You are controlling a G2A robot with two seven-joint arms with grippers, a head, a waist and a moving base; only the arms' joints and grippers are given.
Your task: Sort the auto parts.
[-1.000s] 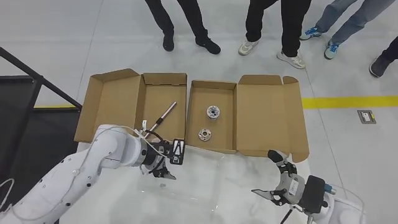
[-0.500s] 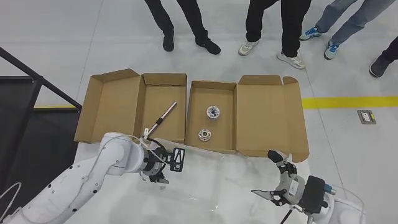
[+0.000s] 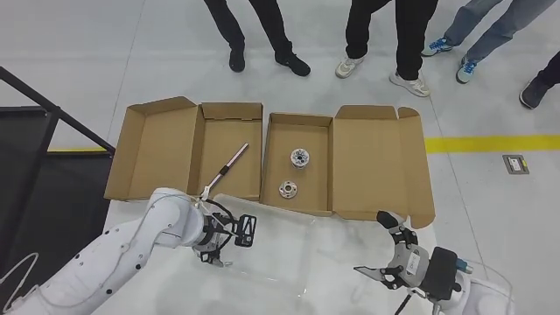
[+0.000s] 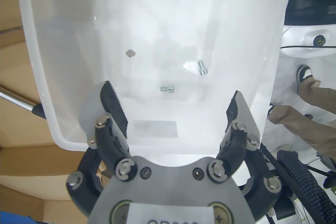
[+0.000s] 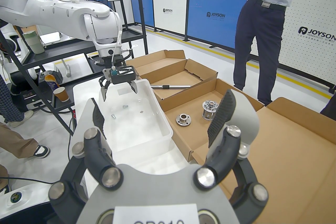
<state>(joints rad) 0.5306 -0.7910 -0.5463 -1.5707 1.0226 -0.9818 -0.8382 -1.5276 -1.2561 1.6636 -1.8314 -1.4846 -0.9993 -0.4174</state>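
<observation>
**Left Gripper Held Open Over Clear Bin**

The left gripper [image 4: 170,97] is held above one end of the clear bin [image 4: 34,57]. Its fingers are spread wide and nothing is held between them. Two small parts are seen on the bin floor: the first bolt [image 4: 167,89] just below the fingertips, and the second bolt [image 4: 202,68] near it. The right gripper [image 5: 162,104] is likewise parted and empty, beyond the bin's other end. A metal rod [image 3: 227,164] is laid in the left cardboard box [image 3: 223,136]. A ribbed hub [image 3: 300,157] and a flanged hub [image 3: 288,189] are set apart in the right cardboard box [image 3: 313,131].
</observation>
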